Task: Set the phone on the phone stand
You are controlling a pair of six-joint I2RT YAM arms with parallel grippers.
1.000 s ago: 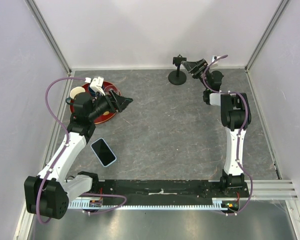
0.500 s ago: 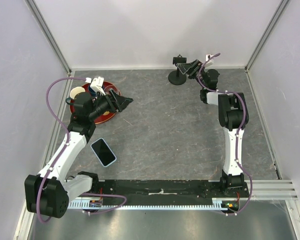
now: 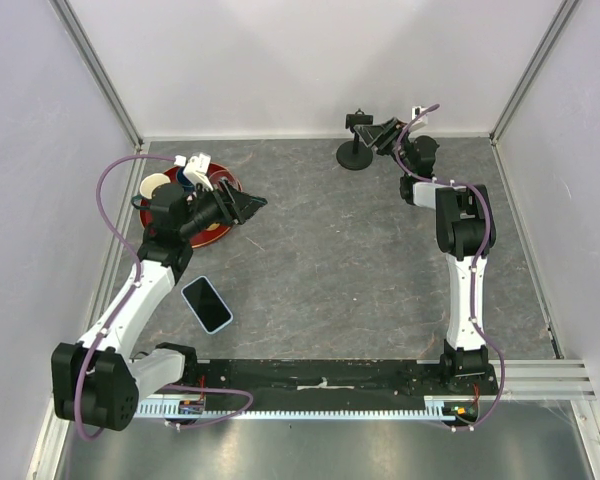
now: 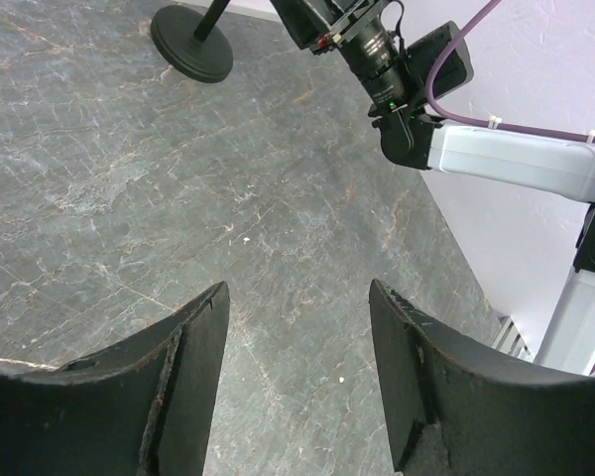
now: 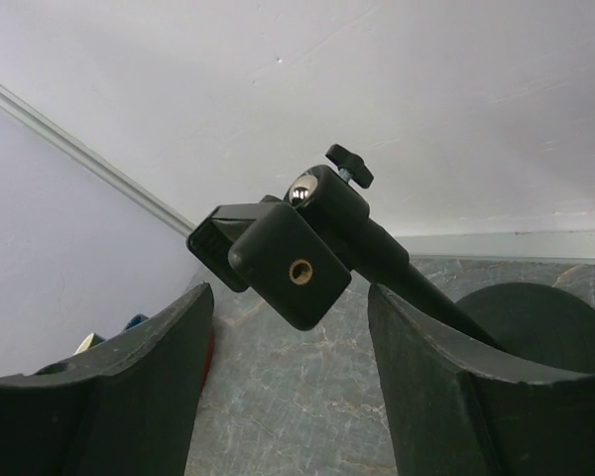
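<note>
Robotics lab cell: white panel walls [image 3: 310, 60], aluminium corner posts [image 3: 100, 70], left arm [image 3: 130, 300] and right arm [image 3: 467, 290] bolted to rail [image 3: 320, 372].

top: overhead, wide | wrists: low, forward | shared: phone stand [image 3: 355, 155]

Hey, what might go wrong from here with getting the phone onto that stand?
The right pincer stands open at the clamp of the phone stand; closing off-centre could tip the slim stand or twist its head. The phone lies flat on the table, far from the stand, so the left pincer may struggle to lift it.
</note>
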